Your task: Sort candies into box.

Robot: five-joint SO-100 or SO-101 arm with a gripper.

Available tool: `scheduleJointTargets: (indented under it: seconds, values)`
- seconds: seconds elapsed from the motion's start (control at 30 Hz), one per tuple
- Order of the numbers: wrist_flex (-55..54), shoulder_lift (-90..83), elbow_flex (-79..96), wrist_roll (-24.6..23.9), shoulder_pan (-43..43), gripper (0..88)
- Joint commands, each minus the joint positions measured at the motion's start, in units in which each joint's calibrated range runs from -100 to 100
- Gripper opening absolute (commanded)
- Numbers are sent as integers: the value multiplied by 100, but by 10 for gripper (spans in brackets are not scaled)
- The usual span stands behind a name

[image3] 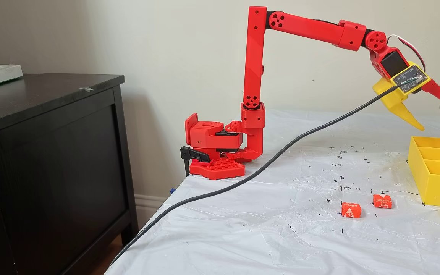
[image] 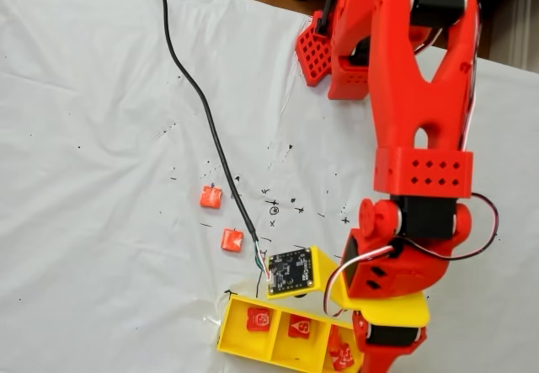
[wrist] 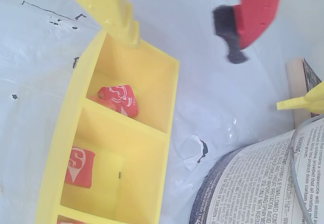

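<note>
Yellow and red, my two fingers are spread wide with nothing between them, my gripper (image3: pixel 435 118) hanging above the box (image3: pixel 434 179). Below me its end compartment holds candies (wrist: pixel 119 100). Two more candies (image3: pixel 351 210) lie on the white sheet, well apart from me.

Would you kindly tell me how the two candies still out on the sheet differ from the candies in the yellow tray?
The two loose candies lie on the white sheet, apart from each other; the sorted candies sit in tray compartments. The end compartment holds overlapping pieces. All are small red-orange squares.
</note>
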Motion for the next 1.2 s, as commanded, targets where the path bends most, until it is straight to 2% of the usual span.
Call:
scheduleJointTargets:
  seconds: [0.0, 0.2, 0.47, 0.77, 1.17]
  values:
    - [215, -827, -336, 68, 119, 2]
    - [559, -1175, -90, 230, 409, 2]
    - [1910, -1556, -72, 713, 1125, 2]
    - [2253, -1768, 37, 1162, 2067, 2]
    - [2884, -1022, -336, 1592, 2791, 2]
